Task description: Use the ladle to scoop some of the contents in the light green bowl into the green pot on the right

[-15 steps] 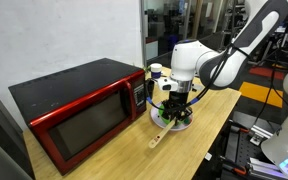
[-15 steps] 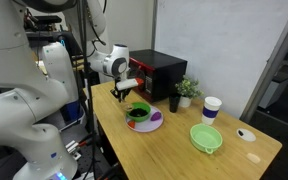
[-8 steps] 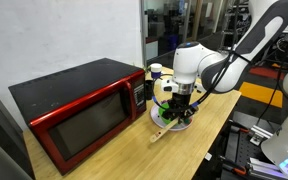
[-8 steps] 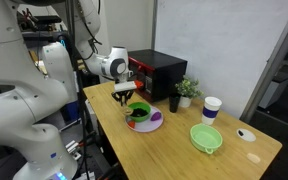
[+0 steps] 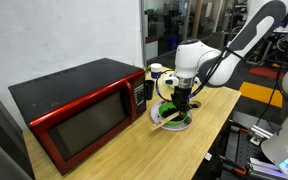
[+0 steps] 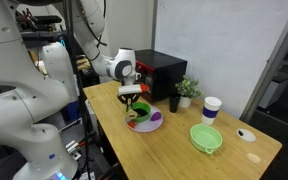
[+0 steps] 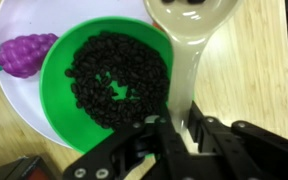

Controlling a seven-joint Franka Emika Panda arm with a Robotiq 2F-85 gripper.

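Observation:
The green pot (image 7: 56,108) stands on a white plate (image 7: 69,14) and holds dark beans (image 7: 119,75); it shows in both exterior views (image 5: 174,115) (image 6: 139,114). My gripper (image 7: 179,125) is shut on the pale ladle (image 7: 187,75), just above the pot's edge (image 5: 182,103) (image 6: 134,97). The ladle's scoop points away from me past the pot's rim, with a few dark beans in it. The light green bowl (image 6: 206,138) sits apart, further along the table, and looks empty.
Purple grapes (image 7: 26,55) lie on the plate beside the pot. A red microwave (image 5: 79,110) stands behind the plate. A dark cup (image 6: 174,102), a small plant (image 6: 187,90) and a white cup with a blue band (image 6: 212,108) stand near the wall. The table edge is close to the plate.
The gripper has shifted over the pot with the ladle. The ladle's end, which hung down toward the table beside the plate, now lies more level across the plate.

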